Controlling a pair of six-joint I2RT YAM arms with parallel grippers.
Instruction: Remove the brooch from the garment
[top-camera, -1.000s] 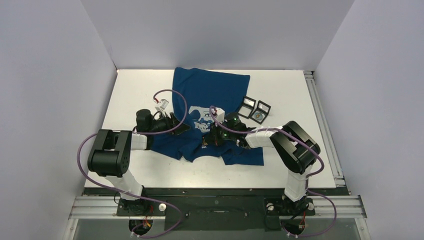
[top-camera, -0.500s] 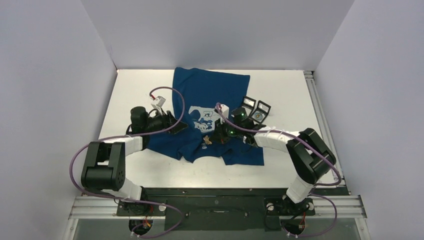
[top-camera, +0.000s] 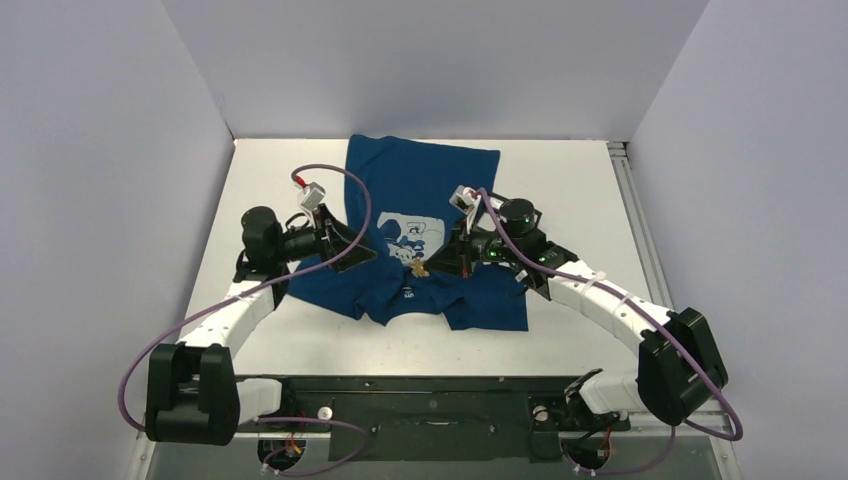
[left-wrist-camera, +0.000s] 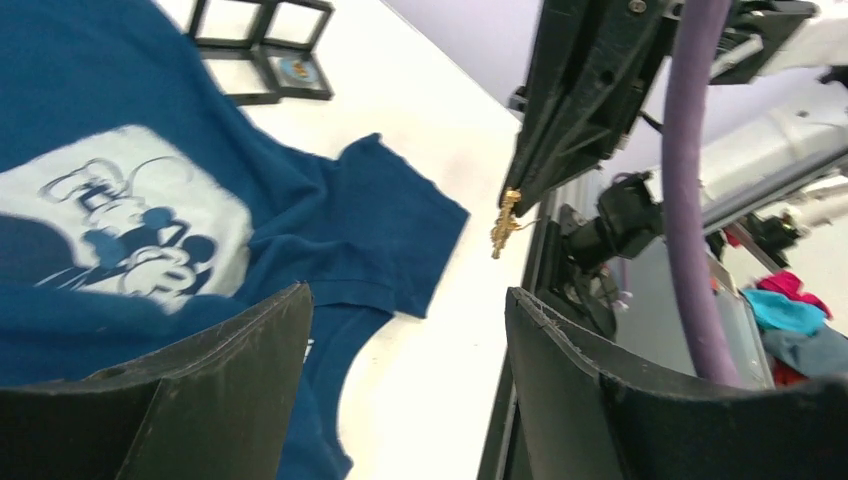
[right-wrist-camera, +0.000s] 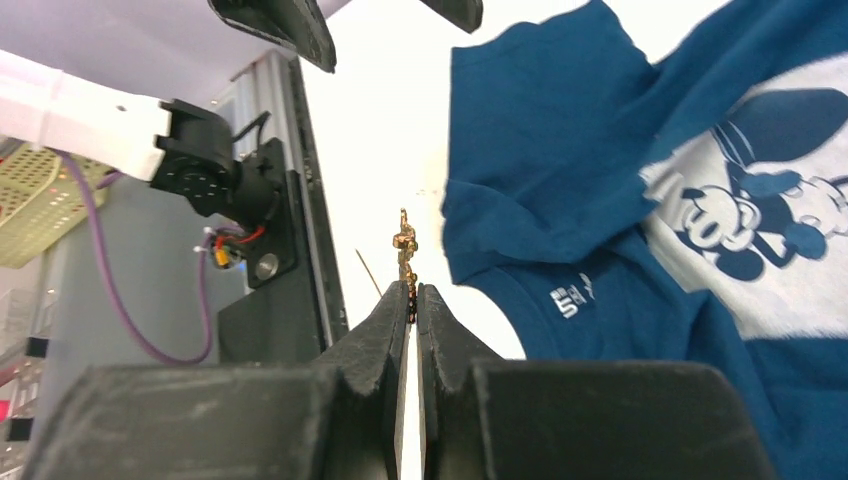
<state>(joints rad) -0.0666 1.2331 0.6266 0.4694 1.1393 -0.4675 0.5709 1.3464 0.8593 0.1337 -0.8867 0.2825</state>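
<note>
A back wall (top-camera: 430, 60), a left wall (top-camera: 90, 180) and a right wall (top-camera: 760, 180), all plain pale lavender-grey, are enclosing a white table (top-camera: 570, 190). Soft, even light is falling across it. An aluminium rail (top-camera: 640, 230) is running along the table's right edge, and a black strip (top-camera: 430, 384) is lying along its near edge, bordering a metal frame (top-camera: 700, 410).

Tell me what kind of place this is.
Likely a robotics lab test cell: plain walls box in a white table edged with aluminium framing, the left arm and right arm trail cables, and a shirt lies as a prop.
</note>
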